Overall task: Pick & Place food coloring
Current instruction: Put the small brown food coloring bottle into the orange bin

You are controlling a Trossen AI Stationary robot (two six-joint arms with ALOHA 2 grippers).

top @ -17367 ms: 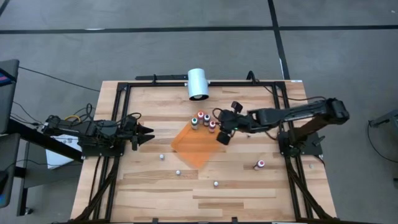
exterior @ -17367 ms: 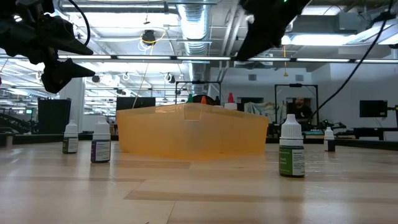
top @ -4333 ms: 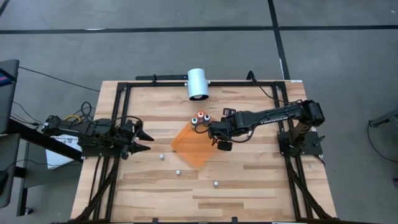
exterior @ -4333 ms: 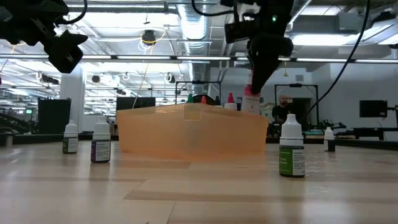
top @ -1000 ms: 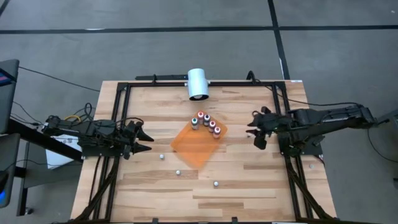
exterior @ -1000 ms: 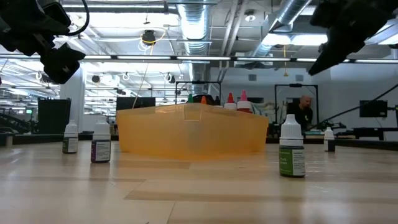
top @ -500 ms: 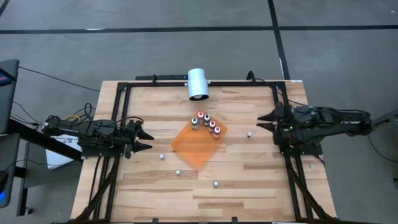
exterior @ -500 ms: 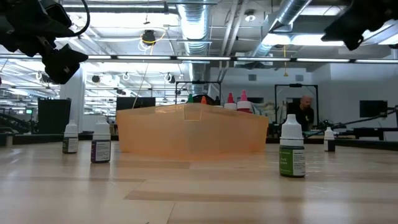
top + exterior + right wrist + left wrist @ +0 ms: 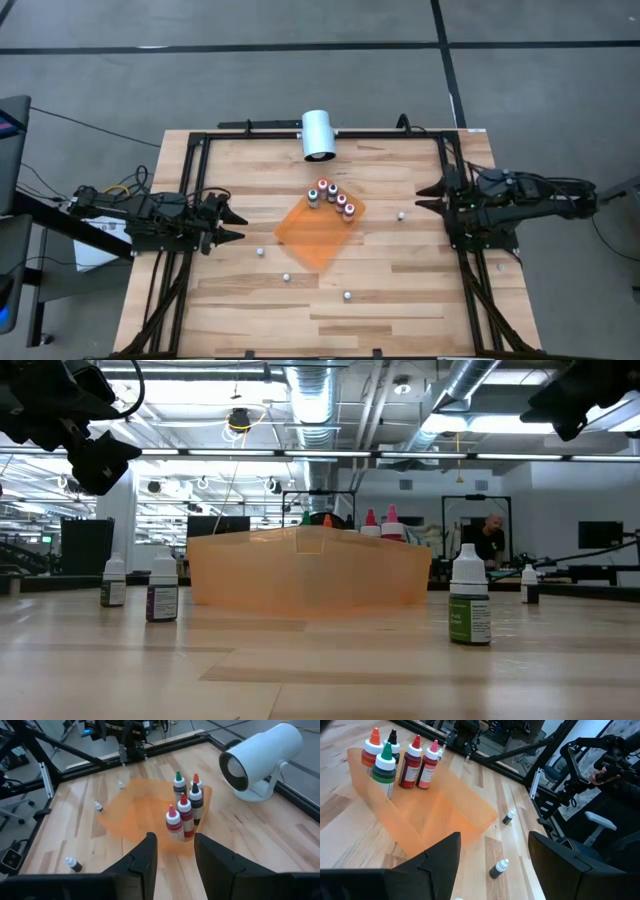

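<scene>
On the pale wooden slatted table (image 9: pixel 400 280), near its middle: a translucent orange tray with low walls (image 9: pixel 315 232), turned corner-on to the table edges. In the tray's far corner, a tight cluster of large food coloring bottles (image 9: pixel 331 196) with red, green, pink and dark tops, all upright and touching or just beside one another; five countable from the right wrist view (image 9: pixel 184 807). Small bottles loose on the wood, well apart from each other: one (image 9: pixel 260 252) near the tray's left corner, one (image 9: pixel 285 277) below the tray, one (image 9: pixel 347 295) nearer the front edge, and one (image 9: pixel 401 214) between the tray and the right arm. Behind the tray, at the table's far edge, a white cylindrical lamp on a stand (image 9: pixel 318 134). At the left edge of the table, the left gripper (image 9: pixel 226 222), fingers spread apart, empty, pointing toward the tray. At the right edge, the right gripper (image 9: pixel 427 196), likewise parted and empty, facing the tray across the loose bottle. In the low view, a person (image 9: pixel 489 540) in the room beyond.
</scene>
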